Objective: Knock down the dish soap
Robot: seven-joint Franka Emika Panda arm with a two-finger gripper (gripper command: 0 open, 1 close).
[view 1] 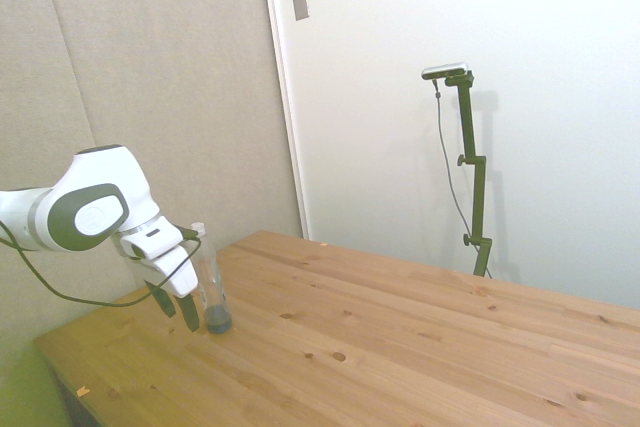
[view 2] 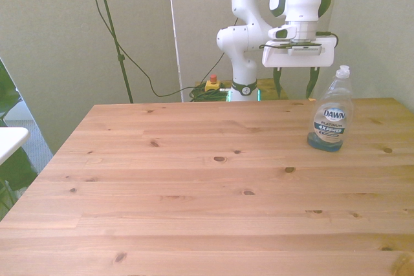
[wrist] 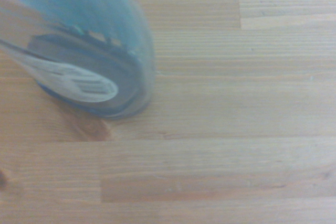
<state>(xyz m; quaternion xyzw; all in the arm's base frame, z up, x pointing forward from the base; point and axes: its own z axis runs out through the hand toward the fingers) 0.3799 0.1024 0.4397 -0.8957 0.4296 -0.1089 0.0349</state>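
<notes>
So the big wooden surface (view 2: 194,185) is mostly bare, and the only thing that matters on it is the dish soap (view 2: 333,113), standing upright near the far edge over on the front view's right. From the side view the dish soap (view 1: 210,282) sits close to the end of the surface nearest the arm, cap up, dark liquid pooled at the base. Up close, the wrist view shows the dish soap (wrist: 79,51) as a blurry blue shape filling one corner, so the arm is right on top of it.

The pincer (view 2: 296,83) hangs just behind and beside the bottle toward the front view's left, fingers spread wide with nothing between them. In the side view the pincer (view 1: 172,309) looks to be just beside the bottle, around its mid-height; I can't tell if a fingertip is touching yet.

My take on doing this well: it's a shove, not a grab, so leave the fingers as they are and sweep sideways into the bottle. Contact height is the thing. Hit low, near that heavy liquid, and it'll probably just slide along the wood. Push around the label or higher and it should tip easily, since it's tall and slim with a small foot. I'd also aim the push toward the open middle of the surface so it doesn't roll off the near edge.
</notes>
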